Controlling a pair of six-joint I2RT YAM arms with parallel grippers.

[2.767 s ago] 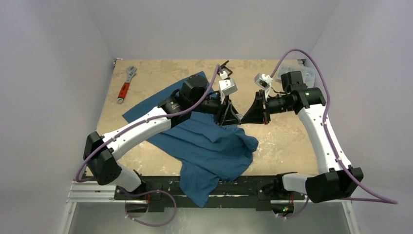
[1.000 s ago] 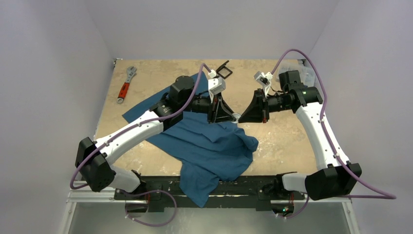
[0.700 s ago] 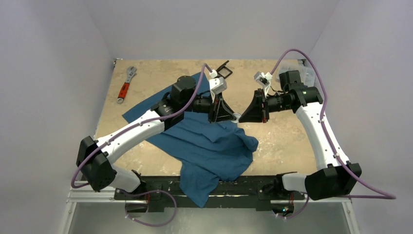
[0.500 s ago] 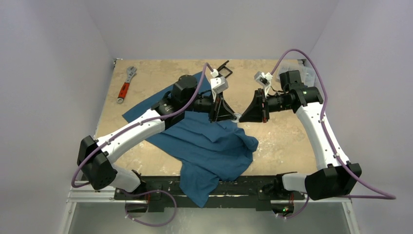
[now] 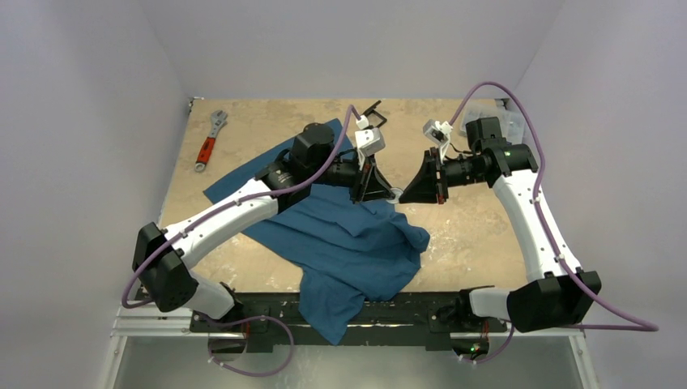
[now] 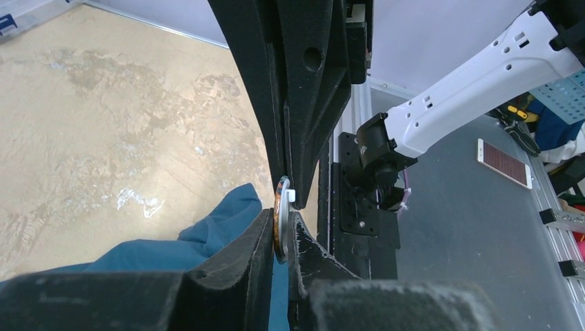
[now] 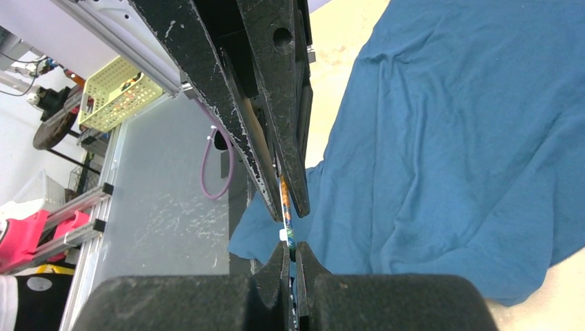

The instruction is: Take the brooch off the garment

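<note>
Both arms meet mid-table, tips facing each other above the far edge of the shirt (image 5: 348, 239). Left gripper (image 5: 379, 191) pinched nearly closed on the brooch (image 6: 281, 219), seen edge-on in the left wrist view as a thin disc between the fingertips (image 6: 241, 248), with a small white nub on its right face. Right gripper (image 5: 405, 194) also closed down; in the right wrist view its fingers (image 7: 276, 265) clamp the same thin disc (image 7: 288, 221), edge showing orange and blue. From above the brooch is too small to make out; only a pale spot sits between the two tips. Shirt lies crumpled across the table (image 5: 470, 235), one corner hanging over the near edge, cloth below and left of the grippers; whether the brooch touches the cloth I cannot tell. Wrench (image 5: 209, 139) with red handle far left. Small black frame (image 5: 374, 110) far centre.
</note>
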